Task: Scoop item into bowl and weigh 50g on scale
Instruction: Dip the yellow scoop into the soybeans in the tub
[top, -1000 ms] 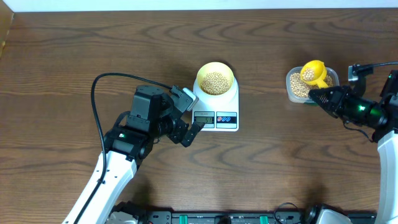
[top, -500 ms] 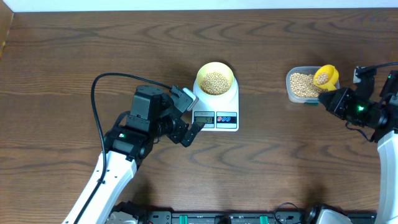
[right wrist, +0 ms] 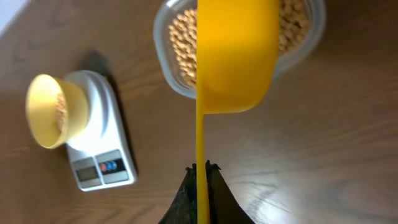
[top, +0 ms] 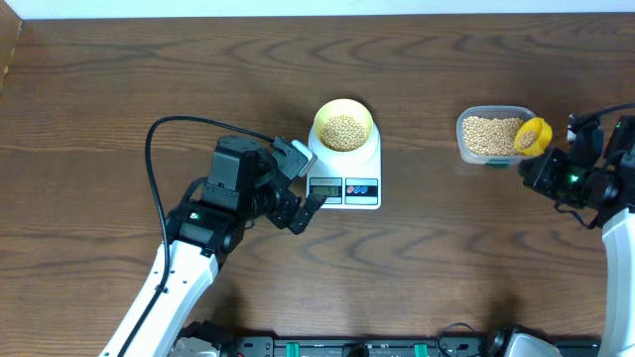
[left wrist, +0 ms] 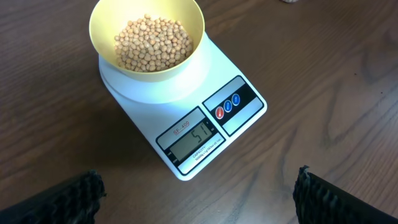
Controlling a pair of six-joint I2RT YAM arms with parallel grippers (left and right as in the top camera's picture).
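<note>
Right pincer (right wrist: 202, 168) pinches the yellow scoop (right wrist: 236, 56) by its handle at the tub (top: 461, 139) rim; left pincer (left wrist: 198, 190) hangs spread beside the scale (left wrist: 149, 115).

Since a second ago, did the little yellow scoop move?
Yes. In the overhead view the yellow scoop slid right and a bit down the picture, from over the middle of the clear tub to its right rim.

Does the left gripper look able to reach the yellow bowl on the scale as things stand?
Probably yes. The left gripper is open and empty, close to the display end of the white scale, and nothing stands between it and the yellow bowl on its platform.
</note>
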